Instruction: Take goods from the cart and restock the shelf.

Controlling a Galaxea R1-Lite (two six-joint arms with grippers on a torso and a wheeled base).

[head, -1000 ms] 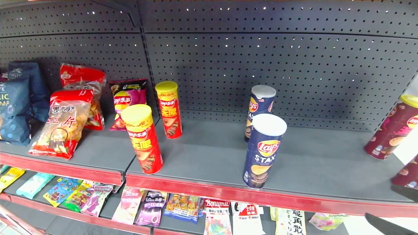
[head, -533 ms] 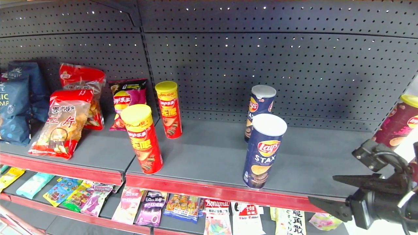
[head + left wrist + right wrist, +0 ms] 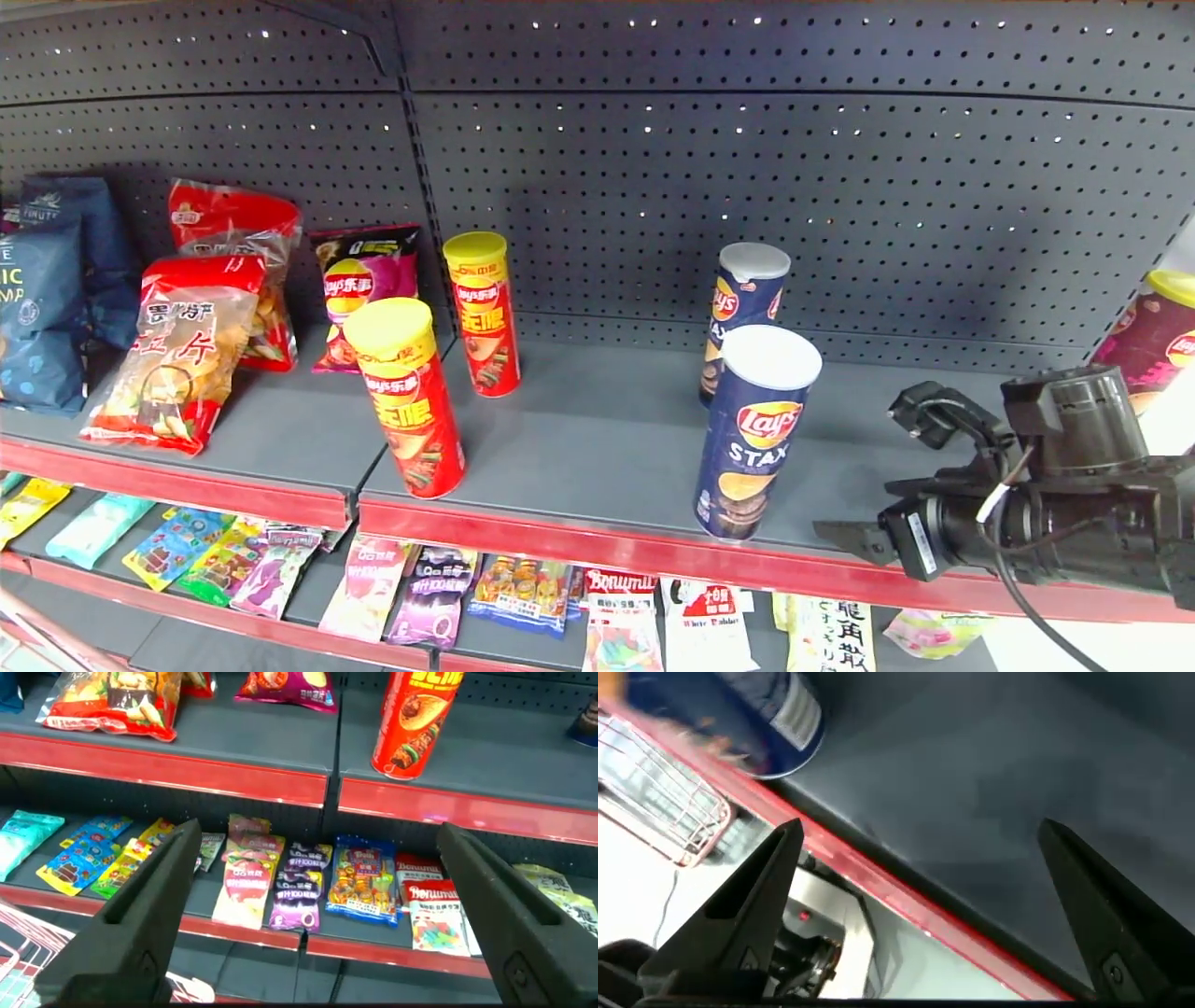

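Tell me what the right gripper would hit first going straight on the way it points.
Likely the front blue can, low on its side: the open right gripper points at it along the shelf's red lip. The wrist view puts the can off-centre, so one finger may clip it; depth is unclear.

Open shelf board (image 3: 607, 439) runs between the near red can (image 3: 406, 397) on the left and the near blue can (image 3: 752, 429). Farther right it is bare up to the maroon can (image 3: 1158, 322).
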